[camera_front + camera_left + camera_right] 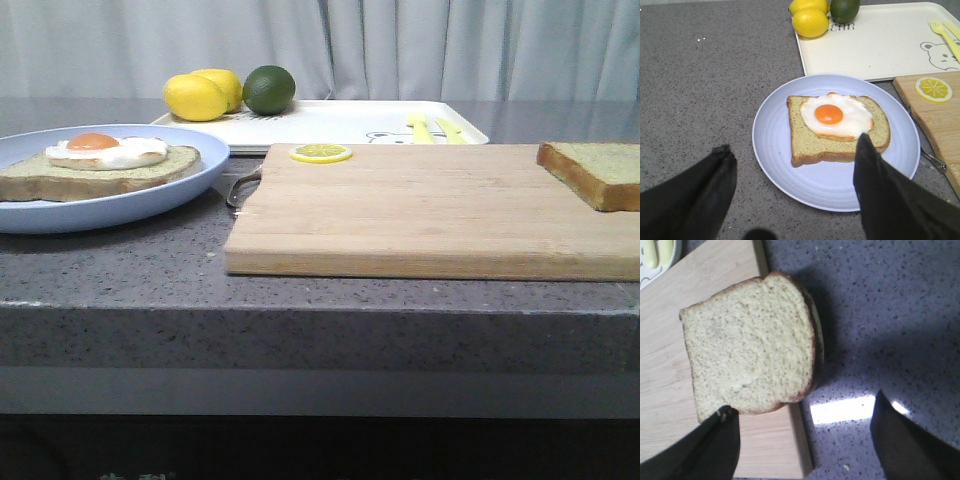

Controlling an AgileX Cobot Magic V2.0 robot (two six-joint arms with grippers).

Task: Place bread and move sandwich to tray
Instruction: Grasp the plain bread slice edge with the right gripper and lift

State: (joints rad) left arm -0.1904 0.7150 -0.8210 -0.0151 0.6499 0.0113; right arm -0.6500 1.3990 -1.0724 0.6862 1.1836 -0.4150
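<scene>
Hovering above the sandwich [837,129], the left gripper [795,192] has its jaws spread and empty; egg-topped slice sits centred on the blue plate [150,195] at the left, presumably awaiting its top. Far centre: white tray [330,122] with lemons [203,94] and a lime [269,89] on its left end, leaving landing room. Right: bread [752,342] overhangs the cutting board's [430,210] far right corner, edge exposed for gripping. Right gripper [805,440] is poised over it, released, holding nothing.

Even soft light; glare patch on countertop [842,410].
</scene>
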